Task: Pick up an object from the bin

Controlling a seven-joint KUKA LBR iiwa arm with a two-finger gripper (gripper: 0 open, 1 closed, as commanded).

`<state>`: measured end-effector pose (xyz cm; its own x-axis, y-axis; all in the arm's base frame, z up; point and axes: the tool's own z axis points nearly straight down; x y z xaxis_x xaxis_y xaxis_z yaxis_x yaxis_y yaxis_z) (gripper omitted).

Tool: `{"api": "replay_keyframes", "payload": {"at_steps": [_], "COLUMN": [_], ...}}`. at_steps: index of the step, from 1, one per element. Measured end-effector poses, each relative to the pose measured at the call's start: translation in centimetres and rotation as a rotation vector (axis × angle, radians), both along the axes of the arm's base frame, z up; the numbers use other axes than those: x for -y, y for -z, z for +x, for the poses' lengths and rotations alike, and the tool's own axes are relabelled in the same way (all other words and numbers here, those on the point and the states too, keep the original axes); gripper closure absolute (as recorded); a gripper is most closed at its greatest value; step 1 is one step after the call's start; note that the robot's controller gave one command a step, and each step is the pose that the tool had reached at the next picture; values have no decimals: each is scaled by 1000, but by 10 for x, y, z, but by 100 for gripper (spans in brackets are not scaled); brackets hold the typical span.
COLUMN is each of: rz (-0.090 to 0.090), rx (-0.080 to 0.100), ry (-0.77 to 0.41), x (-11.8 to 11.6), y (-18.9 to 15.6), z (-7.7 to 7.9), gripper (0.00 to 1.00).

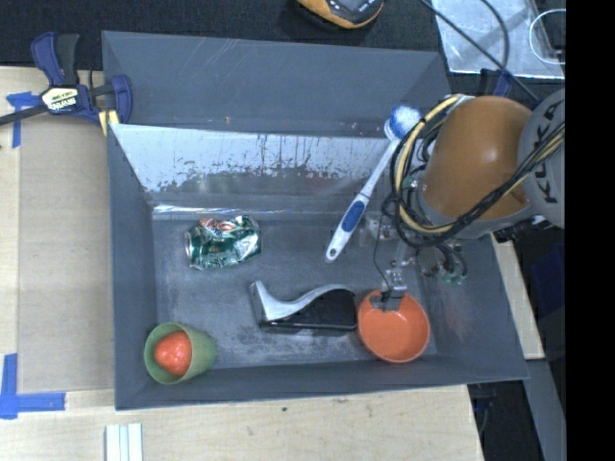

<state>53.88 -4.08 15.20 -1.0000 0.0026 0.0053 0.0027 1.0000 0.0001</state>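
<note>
Hovering claw (392, 294) was logged over orange bowl (399, 339), lower right; grip state undetermined; closing on rim judged next.

Dim lt, glare on bin wall (240, 147).

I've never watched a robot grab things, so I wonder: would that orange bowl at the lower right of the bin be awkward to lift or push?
The orange bowl looks smooth and thin-walled, so it is probably light and stiff, and perhaps slippery. It stands open side up, so a sideways push might slide or tip it against the black and silver tool beside it.
</note>
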Motion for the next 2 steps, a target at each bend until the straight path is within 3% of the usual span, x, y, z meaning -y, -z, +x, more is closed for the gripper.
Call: {"api": "replay_keyframes", "payload": {"at_steps": [1,2], "rz": [-1,-2], "rx": [8,0], "ry": [-2,95], "x": [0,57], "y": [-5,83], "z": [2,-30], "gripper": [0,0]}}
